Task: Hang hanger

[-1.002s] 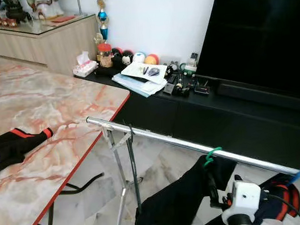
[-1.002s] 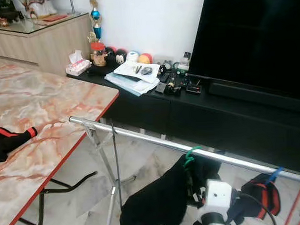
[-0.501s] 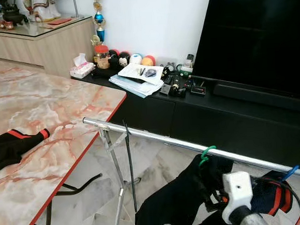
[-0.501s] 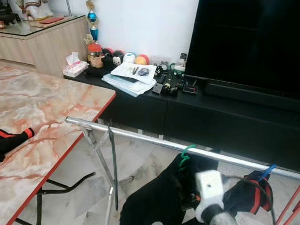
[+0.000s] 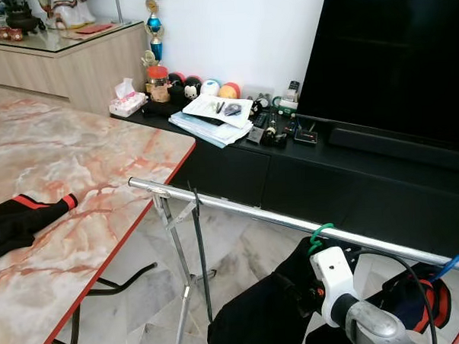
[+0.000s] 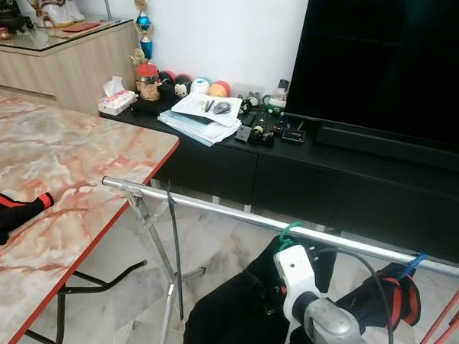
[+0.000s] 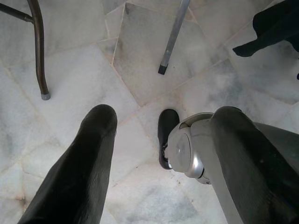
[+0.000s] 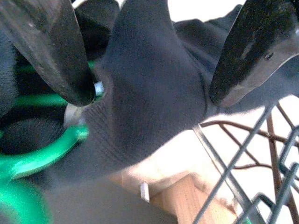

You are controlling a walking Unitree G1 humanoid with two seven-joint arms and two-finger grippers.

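Note:
A green hanger [image 5: 321, 233] hooks over the silver rail [image 5: 231, 210] of a clothes rack, with a black garment [image 5: 259, 315] draped from it. My right arm, with its white wrist camera [image 5: 333, 278], reaches into that garment just below the hook. In the right wrist view my right gripper [image 8: 149, 79] is open, its fingers spread to either side of a fold of the dark fabric [image 8: 145, 107], and the green hanger [image 8: 32, 158] lies close by. My left gripper [image 7: 161, 140] hangs open over the marble floor.
A second black-and-red garment [image 5: 422, 301] hangs on a blue hanger [image 5: 451, 265] further right on the rail. A marble table [image 5: 77, 163] at left holds another black-and-red garment [image 5: 18, 219]. Behind the rail stand a black TV console [image 5: 329, 183] and a TV.
My right wrist has moved left and slightly down, closer to the green hanger and further into the black garment. The camera shifted a little.

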